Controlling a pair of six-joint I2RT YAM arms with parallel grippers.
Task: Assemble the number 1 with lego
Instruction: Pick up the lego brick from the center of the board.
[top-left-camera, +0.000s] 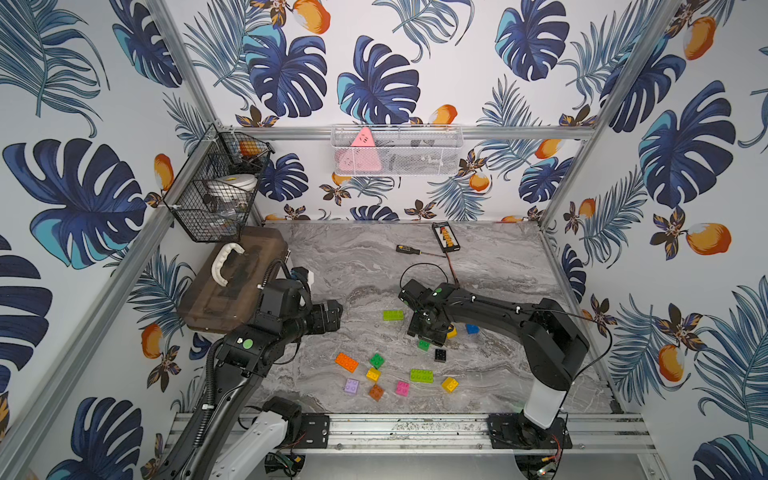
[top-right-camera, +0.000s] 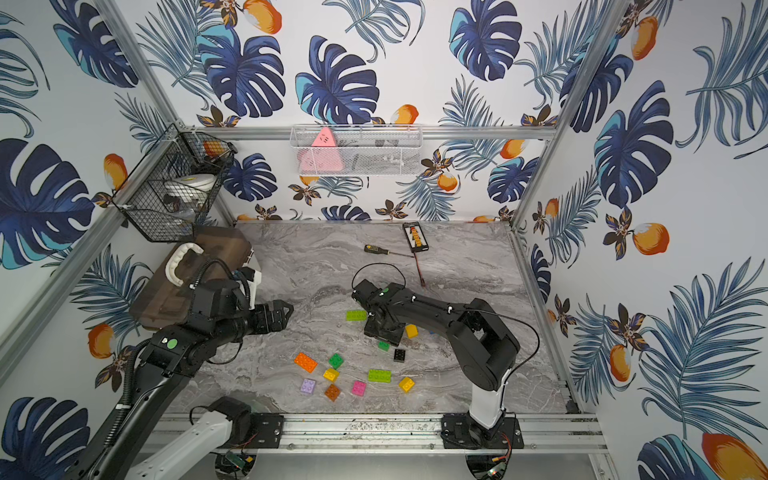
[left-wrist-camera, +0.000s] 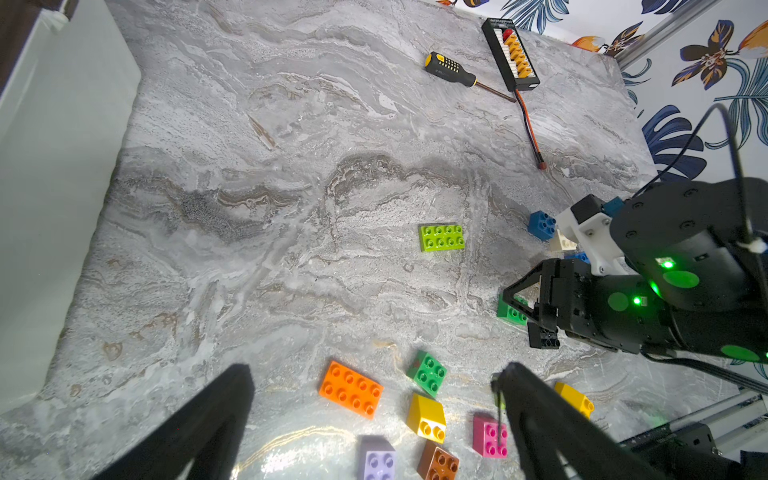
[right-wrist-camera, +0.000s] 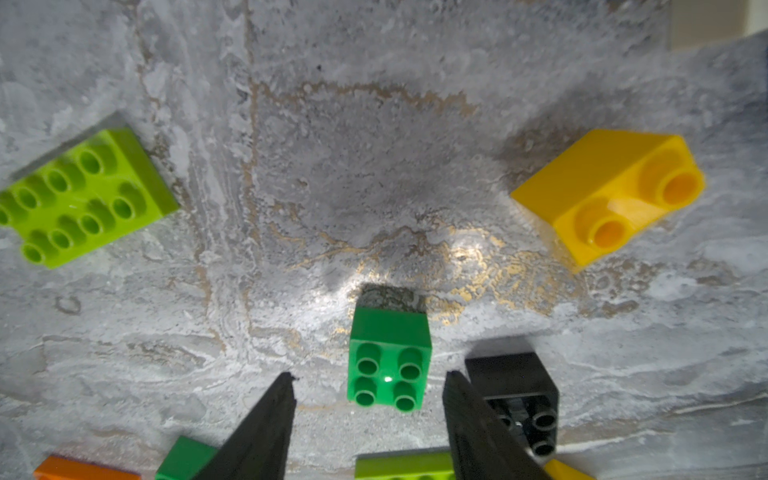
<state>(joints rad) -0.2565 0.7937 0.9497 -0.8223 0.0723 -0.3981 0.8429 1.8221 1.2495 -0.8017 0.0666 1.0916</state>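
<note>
The lego lies loose on the marble table. My right gripper (right-wrist-camera: 370, 384) hangs low and open, with a green 2x2 brick (right-wrist-camera: 388, 361) (top-left-camera: 423, 344) between its fingers, apart from both. Just outside one finger sits a black brick (right-wrist-camera: 513, 390). A yellow brick (right-wrist-camera: 611, 195) and a lime 2x4 brick (right-wrist-camera: 83, 195) lie farther off. My left gripper (left-wrist-camera: 376, 372) (top-left-camera: 334, 316) stands wide open and empty, above an orange 2x4 brick (left-wrist-camera: 351, 388), another green brick (left-wrist-camera: 428, 372), and yellow (left-wrist-camera: 426, 415), pink (left-wrist-camera: 488, 436) and purple (left-wrist-camera: 376, 459) bricks.
A brown case (top-left-camera: 232, 286) lies at the left edge behind my left arm. A screwdriver (top-left-camera: 405, 249) and a connector board (top-left-camera: 445, 237) with a trailing wire lie at the back. A blue brick (top-left-camera: 472, 328) sits by the right arm. Wire baskets (top-left-camera: 208, 199) hang on the walls.
</note>
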